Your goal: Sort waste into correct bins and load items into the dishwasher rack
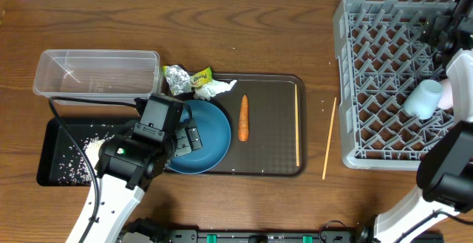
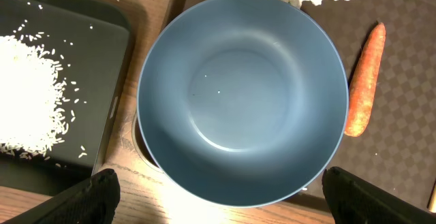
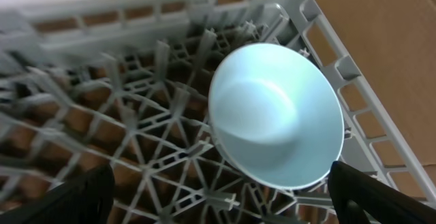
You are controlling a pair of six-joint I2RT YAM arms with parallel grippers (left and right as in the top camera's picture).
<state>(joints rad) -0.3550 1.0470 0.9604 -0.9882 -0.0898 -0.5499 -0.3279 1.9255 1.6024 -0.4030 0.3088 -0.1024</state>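
Note:
The large dark-blue bowl (image 1: 207,136) sits empty on the left of the brown serving tray and fills the left wrist view (image 2: 242,98). My left gripper (image 2: 231,207) is open and empty, just above its near rim. The orange carrot (image 1: 244,117) lies right of the bowl. The wrapper (image 1: 181,79) and the tissue (image 1: 216,89) lie behind it. The rice (image 2: 27,101) is heaped in the black tray (image 1: 55,136). The clear tub (image 1: 96,73) is empty. The small light-blue bowl (image 3: 276,115) leans in the grey rack (image 1: 384,73), with my open right gripper (image 3: 221,207) above it. One chopstick (image 1: 297,125) lies on the serving tray, the other chopstick (image 1: 329,138) on the table. The white cup is partly in view in the rack.
The dark brown serving tray (image 1: 270,136) lies in the middle of the wooden table. The left arm's black cable (image 1: 70,136) crosses the black tray. The right arm (image 1: 458,80) reaches over the rack's right side.

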